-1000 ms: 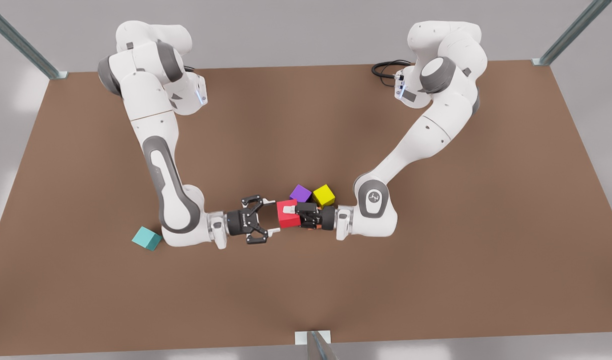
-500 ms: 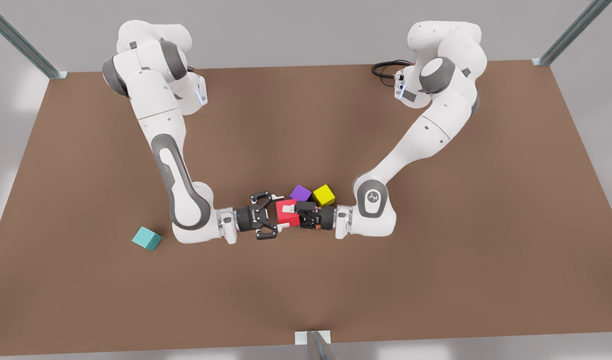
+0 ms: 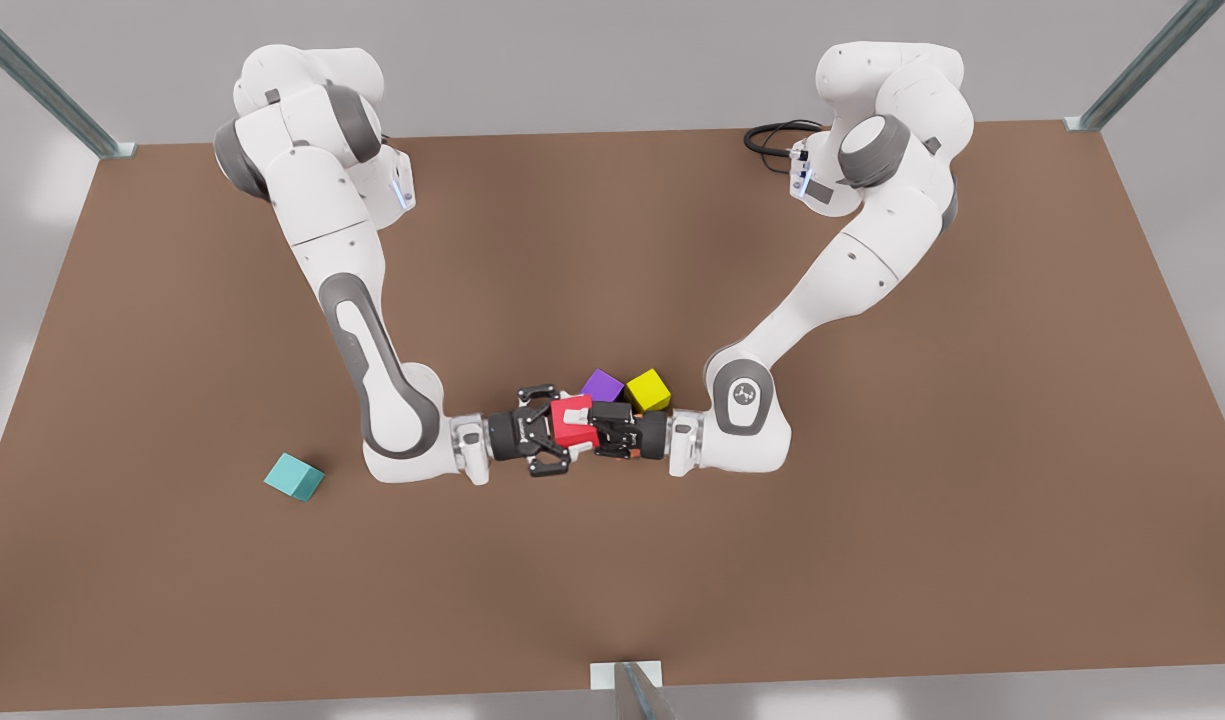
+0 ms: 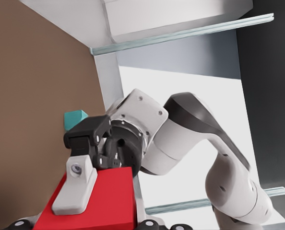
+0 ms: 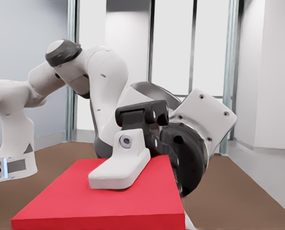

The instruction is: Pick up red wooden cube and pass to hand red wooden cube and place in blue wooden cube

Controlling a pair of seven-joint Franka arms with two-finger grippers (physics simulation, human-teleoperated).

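The red wooden cube [image 3: 572, 433] hangs just above the table's middle, and my left gripper [image 3: 584, 425], coming in from the front view's right, is shut on it from above and below. One of its white fingers [image 5: 121, 167] lies on the cube's top face [image 5: 85, 206]. My right gripper [image 3: 553, 428] faces it from the front view's left. It is open, with its fingers on either side of the cube, and one finger [image 4: 75, 189] lies close along a side face [image 4: 109, 201]. The blue wooden cube [image 3: 294, 477], teal, rests on the table far to the front view's left [image 4: 75, 119].
A purple cube [image 3: 602, 385] and a yellow cube [image 3: 648, 390] sit on the brown table [image 3: 872, 560] just behind the two grippers. A black cable [image 3: 772, 135] coils by the base of the arm on the front view's right. A metal post [image 3: 627, 685] stands at the near edge.
My right gripper has slid toward the front view's right until its open fingers flank the red cube. The left gripper and the cube have stayed still.
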